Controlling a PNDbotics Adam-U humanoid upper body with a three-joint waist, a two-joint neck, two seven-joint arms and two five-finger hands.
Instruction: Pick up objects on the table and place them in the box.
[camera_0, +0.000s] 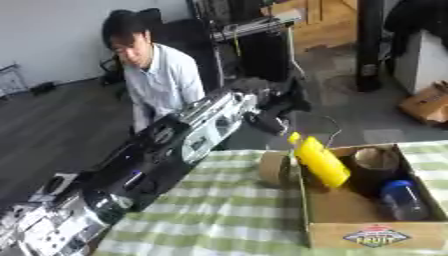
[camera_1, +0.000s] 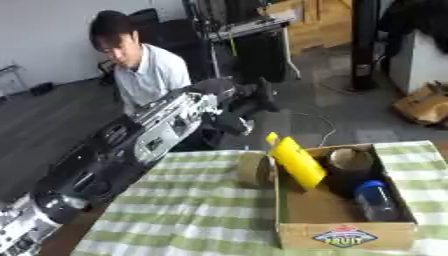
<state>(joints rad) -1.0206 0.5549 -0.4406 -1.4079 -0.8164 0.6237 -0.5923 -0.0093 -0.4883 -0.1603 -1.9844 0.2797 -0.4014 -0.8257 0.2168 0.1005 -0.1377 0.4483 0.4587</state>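
Green-checked tablecloth (camera_0: 219, 210), cardboard box (camera_0: 372, 235) at right, grey room floor (camera_0: 350, 105) beyond, left hand (camera_0: 278, 107) raised, fingers unclear.

Matt cardboard box (camera_0: 325, 212), glossy yellow bottle (camera_0: 320, 161)

Pale grey wall (camera_0: 52, 35) at far left. Dark grey floor (camera_0: 52, 130) below it and on the right. Black chair (camera_0: 188, 40) behind a seated person. Wooden furniture (camera_0: 319, 22) at the top. Dark upright post (camera_0: 369, 45). Brown cardboard carton (camera_0: 429, 102) on the floor, far right.
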